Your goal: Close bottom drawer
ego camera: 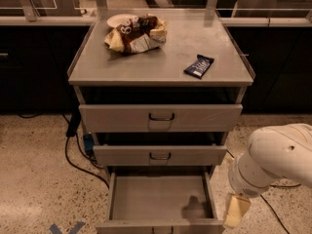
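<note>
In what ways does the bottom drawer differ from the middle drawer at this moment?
The bottom drawer is pulled far out, its tray in view; the middle drawer shows only its front. The bottom drawer's front is cut by the picture's lower edge; the middle drawer's front shows whole, handle included. Both are grey metal. The gripper hangs by the bottom drawer's right front corner.

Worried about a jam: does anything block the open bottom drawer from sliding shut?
Nothing visible does. The bottom drawer holds only a shadow; the gripper hangs beside its right front corner, outside it.
</note>
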Available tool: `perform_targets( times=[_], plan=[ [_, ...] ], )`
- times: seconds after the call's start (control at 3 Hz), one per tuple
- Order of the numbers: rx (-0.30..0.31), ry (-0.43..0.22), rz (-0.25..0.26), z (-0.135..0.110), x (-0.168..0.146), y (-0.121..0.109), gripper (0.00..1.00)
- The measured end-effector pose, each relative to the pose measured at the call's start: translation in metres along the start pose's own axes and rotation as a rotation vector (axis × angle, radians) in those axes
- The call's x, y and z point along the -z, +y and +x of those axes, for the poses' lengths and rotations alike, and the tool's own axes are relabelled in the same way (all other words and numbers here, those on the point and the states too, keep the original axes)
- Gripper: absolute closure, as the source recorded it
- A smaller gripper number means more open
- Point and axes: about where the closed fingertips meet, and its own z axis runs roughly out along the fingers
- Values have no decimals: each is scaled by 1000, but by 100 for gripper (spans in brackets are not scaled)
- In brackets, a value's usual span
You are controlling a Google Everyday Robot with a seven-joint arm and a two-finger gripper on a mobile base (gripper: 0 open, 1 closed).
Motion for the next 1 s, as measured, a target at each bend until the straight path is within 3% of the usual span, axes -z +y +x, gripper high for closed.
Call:
perform_targets(
  times=[0.33,1.0],
  plan=[
    [17,-57,6,-2,-37,4,0],
    [73,-155,-20,-11,-146,6,0]
  ],
)
